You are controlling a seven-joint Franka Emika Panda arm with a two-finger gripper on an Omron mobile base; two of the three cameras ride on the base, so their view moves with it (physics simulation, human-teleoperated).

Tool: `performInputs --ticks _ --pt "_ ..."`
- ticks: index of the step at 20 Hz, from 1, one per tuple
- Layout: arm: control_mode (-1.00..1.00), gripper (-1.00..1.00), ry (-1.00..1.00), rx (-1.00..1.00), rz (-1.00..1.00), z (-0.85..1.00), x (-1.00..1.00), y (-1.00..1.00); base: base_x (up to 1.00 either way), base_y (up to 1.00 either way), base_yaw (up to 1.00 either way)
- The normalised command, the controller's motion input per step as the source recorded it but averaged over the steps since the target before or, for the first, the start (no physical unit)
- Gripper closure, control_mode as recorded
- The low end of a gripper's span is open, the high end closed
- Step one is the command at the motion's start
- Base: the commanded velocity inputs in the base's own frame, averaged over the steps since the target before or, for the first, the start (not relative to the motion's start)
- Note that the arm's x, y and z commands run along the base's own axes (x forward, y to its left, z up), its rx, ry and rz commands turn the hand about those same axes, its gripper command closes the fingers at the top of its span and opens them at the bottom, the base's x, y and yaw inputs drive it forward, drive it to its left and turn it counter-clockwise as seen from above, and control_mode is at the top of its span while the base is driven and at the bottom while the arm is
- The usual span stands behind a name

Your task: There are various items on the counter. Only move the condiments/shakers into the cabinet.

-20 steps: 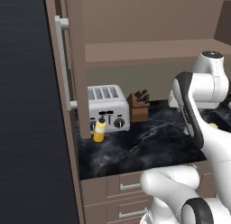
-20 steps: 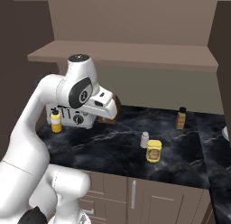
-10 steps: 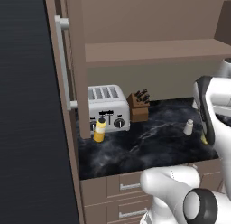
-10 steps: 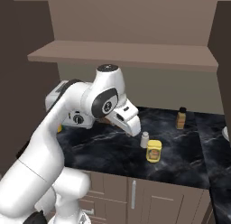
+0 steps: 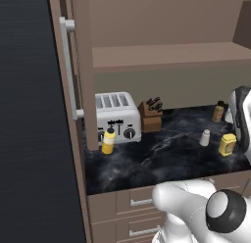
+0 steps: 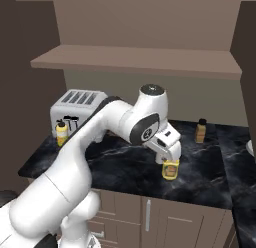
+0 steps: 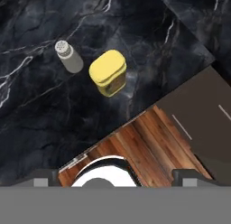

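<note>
The toaster point(image 5: 116, 115) is sitting at the back left of the counter point(image 5: 162, 158), under the cabinet point(image 5: 166, 56) shelf. The squeeze bottle point(image 5: 108, 141) is standing just in front of the toaster's left part. The knife block point(image 5: 151, 114) is standing just right of the toaster. Well to the toaster's right, the shaker point(image 5: 205, 137) and the squat bottle point(image 5: 227, 144) are standing side by side near the front edge, the shaker nearer the toaster. Another small bottle point(image 5: 219, 111) is standing behind them by the wall.

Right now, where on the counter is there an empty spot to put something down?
The widest bare patch of counter lies between the knife block and the grey shaker. It is crowded where the shaker stands beside the squat yellow bottle, and where the squeeze bottle stands before the toaster.
</note>
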Motion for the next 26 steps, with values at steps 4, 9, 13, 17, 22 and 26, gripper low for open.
performInputs --ticks 4,9,13,17,22,26 --pt "-1.0 -1.0 -0.18 0.08 0.13 -0.46 0.0 -0.53 0.0 0.0 0.0" --pt "-1.0 -1.0 -0.17 -0.01 0.27 -0.29 -0.15 -0.2 0.0 0.0 0.0" --pt "-1.0 -1.0 -0.09 -0.01 0.4 -0.16 -0.12 -0.07 0.0 0.0 0.0" --pt "-1.0 -1.0 -0.17 -0.07 0.37 -0.02 -0.03 0.0 0.0 0.0 0.0" --pt "-1.0 -1.0 -0.19 -0.07 0.4 -0.03 0.0 0.0 0.0 0.0 0.0" --pt "-1.0 -1.0 -0.23 -0.09 0.33 -0.45 0.0 0.06 0.0 0.0 0.0"
